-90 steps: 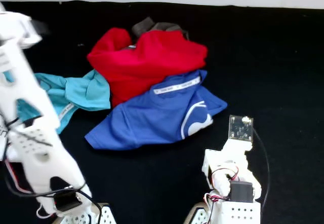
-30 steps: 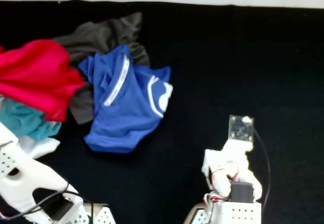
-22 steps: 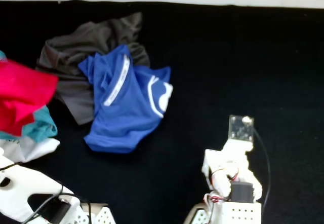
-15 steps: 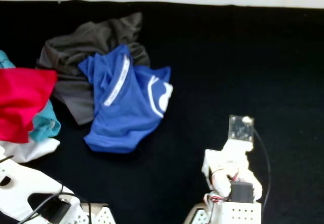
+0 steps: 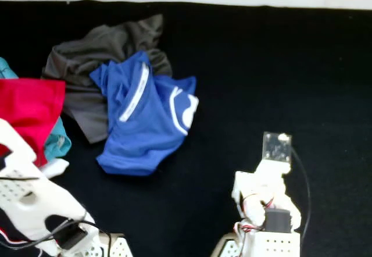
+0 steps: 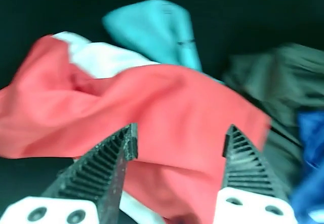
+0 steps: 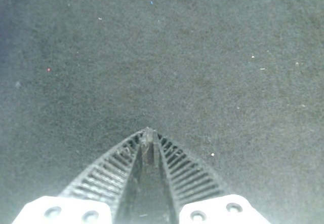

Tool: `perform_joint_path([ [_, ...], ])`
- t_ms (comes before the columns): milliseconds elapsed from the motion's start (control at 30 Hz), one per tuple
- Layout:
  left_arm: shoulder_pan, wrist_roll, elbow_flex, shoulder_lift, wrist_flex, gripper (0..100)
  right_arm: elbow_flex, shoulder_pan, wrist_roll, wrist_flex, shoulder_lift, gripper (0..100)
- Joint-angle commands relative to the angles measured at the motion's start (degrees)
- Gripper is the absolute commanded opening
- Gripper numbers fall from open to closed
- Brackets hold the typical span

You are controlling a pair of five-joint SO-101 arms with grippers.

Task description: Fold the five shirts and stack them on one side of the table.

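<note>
While the five shirts are lying crumpled and unfolded on the black surface [image 5: 279,65], the high view is showing them gathered in two loose clusters. The grey shirt [image 5: 99,53] is sprawling farthest back, and the blue shirt [image 5: 142,120], with its white collar band and white chest print, is lying partly over it. Just beside them, at the edge of the view, the red shirt [image 5: 29,109] is draping over the teal shirt [image 5: 58,143], with a corner of the white shirt [image 5: 55,167] peeking out beneath. The left arm [image 5: 29,193] is rising next to this heap, and the right arm [image 5: 267,199] is sitting folded near its base, well apart from the clothes.

From the left wrist view, the left pincer [image 6: 177,138] is hanging with its fingers spread wide apart above the rumpled red cloth. Whether it is touching the cloth is unclear. The teal and white fabric is showing beyond the red, and the grey and blue are lying off to one side.

From the right wrist view, the right pincer [image 7: 147,133] is pointing at bare surface with its fingers pressed together, gripping nothing.
</note>
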Motion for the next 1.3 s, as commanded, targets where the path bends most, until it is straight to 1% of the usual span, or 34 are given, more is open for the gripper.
perform_joint_path([
  [0,9.5,0.6,18.0,-15.0,0.7,26,7.4,-0.3,-0.4,0.2,0.0,0.9],
  [133,23.7,0.5,47.4,-29.1,0.4,26,7.4,-0.3,-0.4,0.2,0.0,0.9],
  [233,35.4,0.4,65.8,-35.4,-1.0,26,7.4,-0.3,-0.4,0.2,0.0,0.9],
  [333,44.4,0.4,78.8,-37.4,-7.2,26,7.4,-0.3,-0.4,0.2,0.0,0.9],
  [400,47.5,0.5,84.7,-37.5,-13.4,26,7.4,-0.3,-0.5,0.2,0.0,0.9],
  [567,49.2,0.6,94.8,-37.4,-28.7,26,7.4,-0.3,-0.4,0.2,0.0,0.9],
  [700,49.2,0.6,102.3,-37.3,-36.0,32,7.4,-0.3,-0.4,0.2,0.0,0.9],
  [867,48.4,0.4,109.8,-37.3,-42.5,33,7.4,-0.3,-0.3,0.0,0.0,1.0],
  [1000,47.8,0.0,113.5,-37.3,-45.1,33,7.6,-0.3,-0.3,-4.4,0.0,1.0],
  [1067,47.7,-4.2,114.3,-36.4,-44.9,32,7.4,-0.3,-0.3,-6.3,0.0,1.0],
  [1100,47.7,-7.2,114.3,-35.1,-44.6,31,7.4,-0.3,-0.3,-7.6,0.0,1.0],
  [1167,47.5,-12.1,114.0,-31.4,-43.3,22,7.4,-0.3,-0.3,-10.4,0.0,1.0],
  [1267,46.1,-16.3,112.1,-26.4,-40.4,2,7.6,-0.3,-0.3,-14.3,0.0,1.0],
])
